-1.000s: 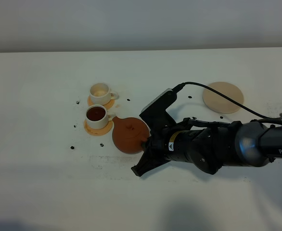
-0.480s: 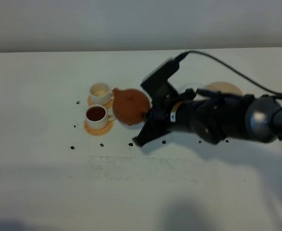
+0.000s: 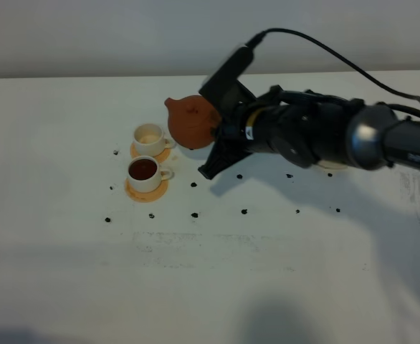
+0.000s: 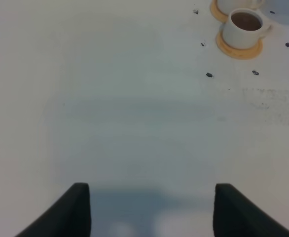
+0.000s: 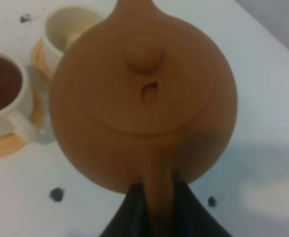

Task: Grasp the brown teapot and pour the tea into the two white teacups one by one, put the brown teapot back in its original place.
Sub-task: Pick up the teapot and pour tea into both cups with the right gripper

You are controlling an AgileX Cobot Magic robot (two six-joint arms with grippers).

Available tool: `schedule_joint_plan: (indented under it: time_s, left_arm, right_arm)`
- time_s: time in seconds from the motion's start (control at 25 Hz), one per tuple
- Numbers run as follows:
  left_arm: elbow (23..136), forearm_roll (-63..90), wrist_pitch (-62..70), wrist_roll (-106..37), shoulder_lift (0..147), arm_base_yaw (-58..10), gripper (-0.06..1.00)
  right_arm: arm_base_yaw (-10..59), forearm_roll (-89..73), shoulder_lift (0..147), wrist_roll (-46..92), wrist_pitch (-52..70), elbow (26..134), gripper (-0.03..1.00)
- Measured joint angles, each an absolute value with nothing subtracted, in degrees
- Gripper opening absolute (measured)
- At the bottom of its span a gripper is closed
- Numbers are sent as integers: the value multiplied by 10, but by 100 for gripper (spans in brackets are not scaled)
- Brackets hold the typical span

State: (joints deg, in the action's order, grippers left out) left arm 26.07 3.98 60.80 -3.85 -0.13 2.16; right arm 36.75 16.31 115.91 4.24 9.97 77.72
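As the cups read now, progress: one of two pours done; the second pour and the pot's return are left, by my judgement.
Right hand (image 3: 214, 133): closed narrow on the loop handle of the brown teapot (image 3: 190, 122); in the wrist view the dark fingers (image 5: 134, 210) pinch the handle from both sides.
Teapot: held off the surface, lid on, just beside the far cup, spout aimed past it. I see no stream.
Far cup (image 3: 149, 137): cream inside and looks empty; it sits on an orange coaster (image 3: 136, 152).
Near cup (image 3: 143, 172): holds dark tea and sits on its own coaster (image 3: 150, 192), just in front of the far cup.
Surface (image 3: 67, 251): white, with small dark specks around the cups.
Original place: I cannot pick it out; the right arm spans that side.
Left hand (image 4: 152, 210): fingers wide apart, holding nothing, well apart from the cups.
Next, as I judge it: bring the spout over the far cup, then tip.
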Motion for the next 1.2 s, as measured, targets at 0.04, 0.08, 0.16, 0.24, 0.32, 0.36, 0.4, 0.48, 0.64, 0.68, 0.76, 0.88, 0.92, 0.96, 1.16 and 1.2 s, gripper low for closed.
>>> schedule_joint_plan:
  time_s: [0.04,0.08,0.16,0.24,0.32,0.36,0.4,0.48,0.64,0.68,0.76,0.88,0.92,0.96,1.16,1.2]
  left_arm:
    - [261,40,608,-38,-1,22,52]
    - [261,40,608,-38,-1,22,52]
    - [261,40,608,-38,-1,22,52]
    - [261,40,608,-38,-1,22,52]
    - [261,40,608,-38,-1,22,52]
    - [261,40,608,-38,-1,22,52]
    - [261,40,608,-38,-1,22,52]
    - [261,40,608,-38,-1,22,52]
    - [261,40,608,-38,-1,22,52]
    - [261,40,608,-38,-1,22,52]
    - [261,40,608,-38,-1,22,52]
    - [261,40,608,-38,-1,22,52]
    - [261,40,608,-38,-1,22,52]
    - [261,40,608,-38,-1,22,52]
    - [261,40,608,-38,-1,22,52]
    - [261,40,608,-38,-1,22,52]
  right_arm:
    - [368,167,1166,42,105,790,11]
    - [368,173,1174,42,108,801,11]
    - [368,185,1185,42,110,816,11]
    - [368,200,1193,42,110,827,11]
    - [368,214,1200,42,112,834,11]
    - [368,223,1203,42,112,837,11]
    - [368,232,1206,42,111,838,11]
    - [368,251,1209,42,111,838,11]
    - [368,297,1214,42,104,838,11]
    - [368,311,1214,42,104,838,11]
    - [369,338,1214,43,104,838,11]
    - [374,374,1214,44,104,838,11]
    - [375,383,1214,44,103,838,11]
    - [376,390,1214,44,101,838,11]
    - [378,406,1214,44,99,839,11]
    - [378,408,1214,44,101,841,11]
